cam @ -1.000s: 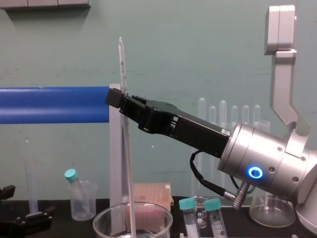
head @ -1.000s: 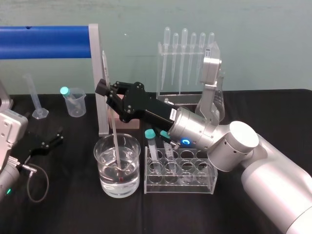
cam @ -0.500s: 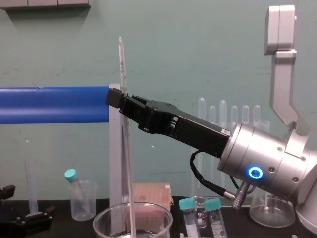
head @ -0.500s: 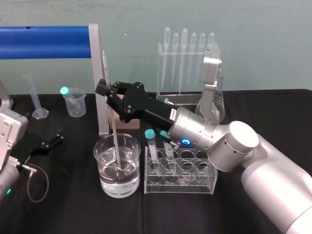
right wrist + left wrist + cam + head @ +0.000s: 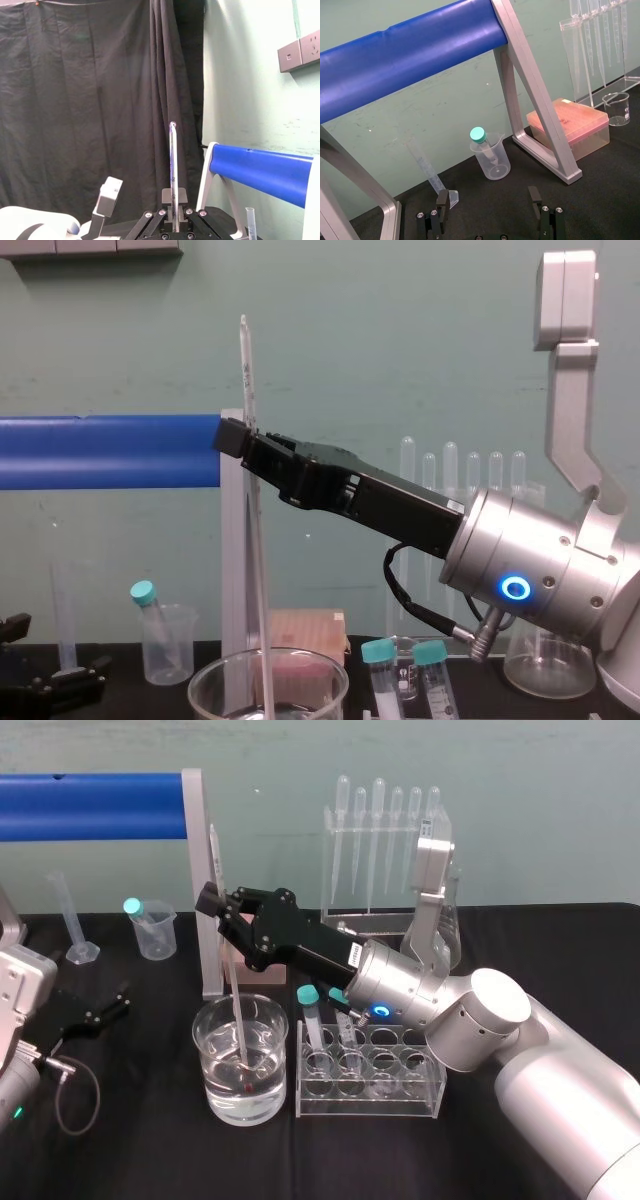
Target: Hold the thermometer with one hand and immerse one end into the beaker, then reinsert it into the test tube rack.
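The right black gripper (image 5: 216,906) pinches the long, thin white-and-clear glass thermometer (image 5: 233,990) high on its stem. Directly below, its tip sits in the wide clear glass beaker (image 5: 206,1050) of water. The rod is likely light, stiff, slippery and brittle: grip gently, clear of the tip. The left gripper (image 5: 98,1010) hovers well apart above the black desk (image 5: 140,1140), fingers spread.

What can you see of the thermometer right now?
The thermometer is a long, thin glass rod, whitish with fine marks, standing nearly upright. The right tool is shut on its upper part, the top sticking out above. Its lower end is dipped in the water in the beaker.
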